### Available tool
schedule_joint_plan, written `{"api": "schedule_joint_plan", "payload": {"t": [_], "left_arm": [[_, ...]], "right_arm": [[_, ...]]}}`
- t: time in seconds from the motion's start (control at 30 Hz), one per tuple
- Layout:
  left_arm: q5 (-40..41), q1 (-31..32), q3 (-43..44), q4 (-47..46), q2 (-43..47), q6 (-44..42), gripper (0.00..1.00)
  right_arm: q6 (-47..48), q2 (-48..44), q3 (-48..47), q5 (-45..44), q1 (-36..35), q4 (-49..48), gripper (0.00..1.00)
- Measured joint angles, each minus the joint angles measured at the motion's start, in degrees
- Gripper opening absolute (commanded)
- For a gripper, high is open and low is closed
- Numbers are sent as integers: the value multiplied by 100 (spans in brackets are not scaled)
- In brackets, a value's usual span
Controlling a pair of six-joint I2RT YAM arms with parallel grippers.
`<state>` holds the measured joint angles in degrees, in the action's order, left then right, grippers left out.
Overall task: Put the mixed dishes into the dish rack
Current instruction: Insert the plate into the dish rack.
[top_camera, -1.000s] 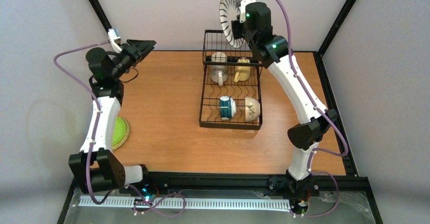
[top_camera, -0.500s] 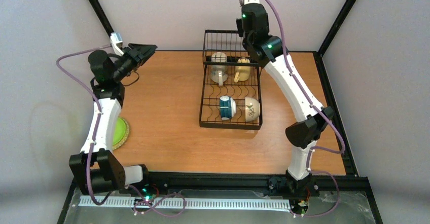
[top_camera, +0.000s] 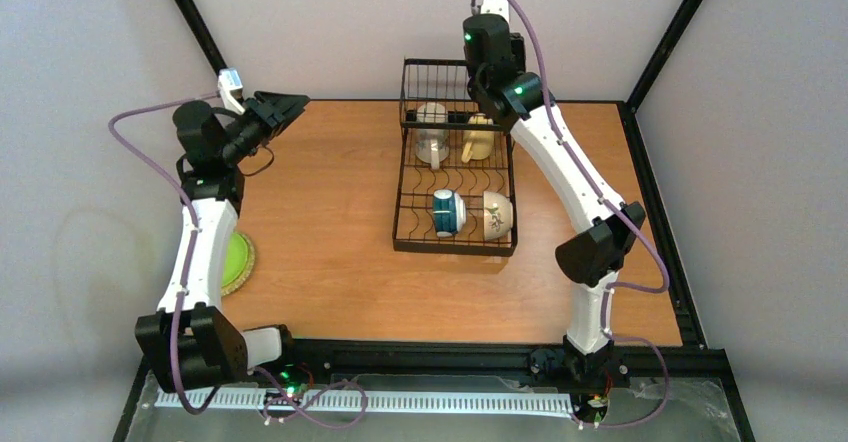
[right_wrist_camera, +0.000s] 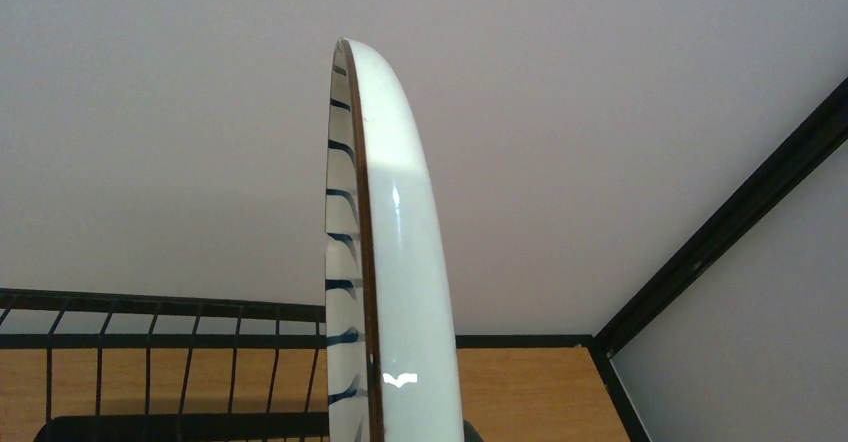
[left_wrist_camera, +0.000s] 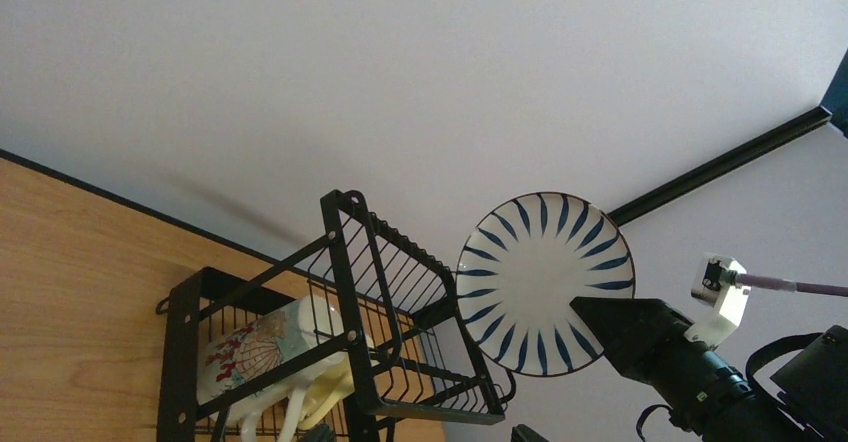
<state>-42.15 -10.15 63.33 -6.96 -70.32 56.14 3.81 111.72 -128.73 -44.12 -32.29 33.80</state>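
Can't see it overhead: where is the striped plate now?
Left wrist view shows the striped plate on edge in the right tool, high beside the tall far end of the rack.

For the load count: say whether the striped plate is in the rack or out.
Out. The right gripper holds the striped plate on edge, in the air at the dish rack's tall end.

Wooden table point(top_camera: 330, 212); pale walls point(top_camera: 350, 22)

Stretches the right arm point(top_camera: 570, 162) high toward the far side, right gripper point(left_wrist_camera: 597, 314) clamped on the rim of the striped plate point(left_wrist_camera: 545, 277); holds the left arm point(top_camera: 205, 232) bent upright, left gripper point(top_camera: 292, 102) spread wide, pointing rightward
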Motion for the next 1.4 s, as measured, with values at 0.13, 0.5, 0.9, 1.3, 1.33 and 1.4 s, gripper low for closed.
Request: {"api": "schedule_joint_plan", "payload": {"t": [0.13,0.5,0.9,1.3,1.33,1.4], "left_arm": [[9,0,0,118,24,-90,100],[35,-2,-11,295,125,-203,100],[39,-2,-138,382,162,-249,100],[39,-2,-201,402,199,-271,100],[39,-2,-208,402,199,-273,100],[39,-4,-214,402,199,-278,100]], "right_arm": [[-103,9,0,-48,0,68,2],[-245,9,7,-72,0,79,2],[-514,20,264,-66,13,90,2],[-627,22,581,-20,76,70,2],[-643,22,608,-17,79,70,2],[-669,22,623,-13,81,74,2]]}}
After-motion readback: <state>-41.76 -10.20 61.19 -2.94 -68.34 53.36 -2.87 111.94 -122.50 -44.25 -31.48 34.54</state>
